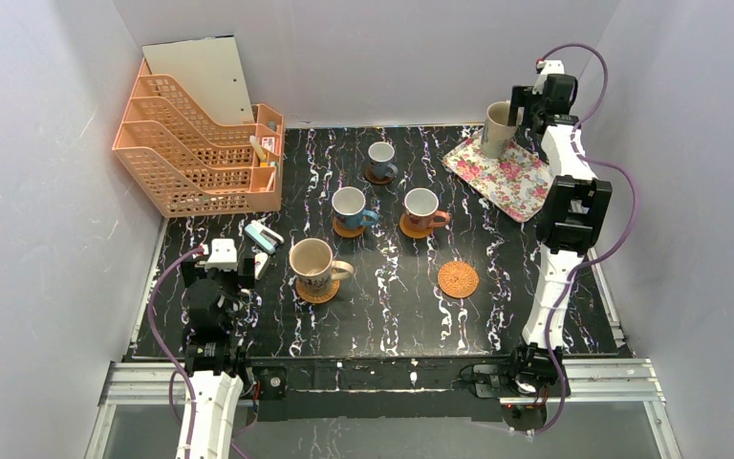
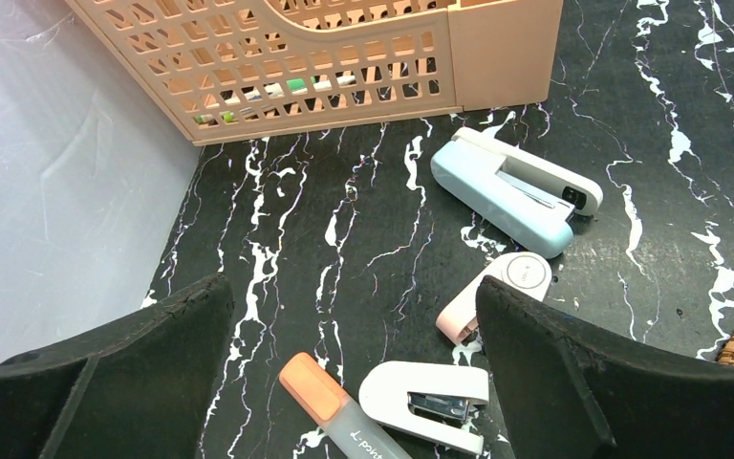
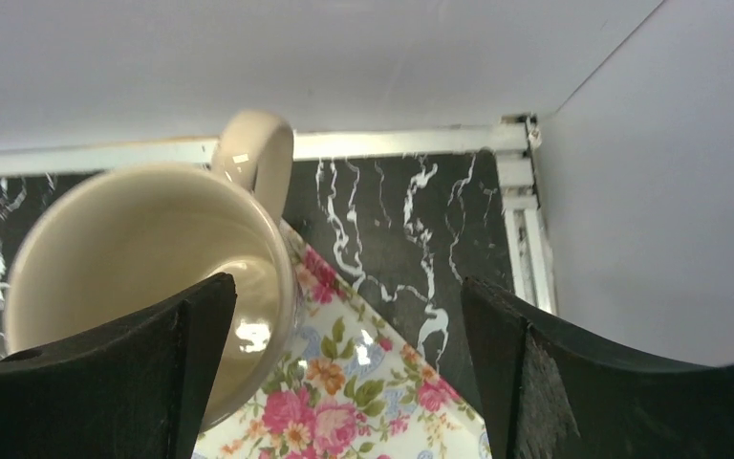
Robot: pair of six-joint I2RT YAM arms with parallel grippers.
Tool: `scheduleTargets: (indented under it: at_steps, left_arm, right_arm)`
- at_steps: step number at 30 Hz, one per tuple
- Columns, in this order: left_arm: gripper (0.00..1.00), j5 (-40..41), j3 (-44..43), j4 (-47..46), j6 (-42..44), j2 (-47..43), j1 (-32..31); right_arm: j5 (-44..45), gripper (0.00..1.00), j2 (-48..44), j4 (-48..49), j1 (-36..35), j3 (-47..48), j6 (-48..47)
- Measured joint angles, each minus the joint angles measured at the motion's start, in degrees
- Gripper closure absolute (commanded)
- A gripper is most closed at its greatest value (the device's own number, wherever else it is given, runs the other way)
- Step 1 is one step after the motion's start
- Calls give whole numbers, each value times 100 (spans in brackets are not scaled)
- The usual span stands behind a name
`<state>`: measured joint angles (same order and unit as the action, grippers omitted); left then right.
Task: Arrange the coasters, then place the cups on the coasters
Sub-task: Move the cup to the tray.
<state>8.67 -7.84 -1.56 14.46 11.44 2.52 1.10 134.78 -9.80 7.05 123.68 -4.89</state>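
Observation:
Four cups stand on coasters: a large beige cup (image 1: 312,260) on a wicker coaster (image 1: 318,291), a blue cup (image 1: 350,205), a brownish-orange cup (image 1: 421,206), and another blue cup (image 1: 381,156) at the back. One wicker coaster (image 1: 458,279) lies bare. A second beige cup (image 1: 499,129) (image 3: 143,258) stands on the floral tray. My right gripper (image 1: 526,117) (image 3: 344,363) is open just above it, its left finger over the cup's mouth and its right finger outside, the near wall between them. My left gripper (image 1: 222,273) (image 2: 354,382) hangs open and holds nothing, low at the near left.
The floral tray (image 1: 518,184) (image 3: 363,406) sits at the back right near the wall corner. An orange file rack (image 1: 201,153) (image 2: 344,67) fills the back left. A blue stapler (image 2: 516,191), a pink one (image 2: 497,292), a white one (image 2: 425,397) and a highlighter (image 2: 330,406) lie under my left gripper.

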Motion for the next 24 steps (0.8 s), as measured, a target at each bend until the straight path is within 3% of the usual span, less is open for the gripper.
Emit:
scheduleTargets:
  at_steps: [10, 20, 24]
  left_arm:
    - [5, 13, 0, -13, -9, 0, 0]
    - [5, 35, 0, -13, -7, -2, 0]
    - [4, 37, 0, -15, -7, -9, 0]
  right_arm:
    - [-59, 7, 105, -101, -7, -90, -66]
    - [-743, 14, -345, -15, -4, -909, -125]
    - [-920, 25, -369, -35, -4, -914, -118]
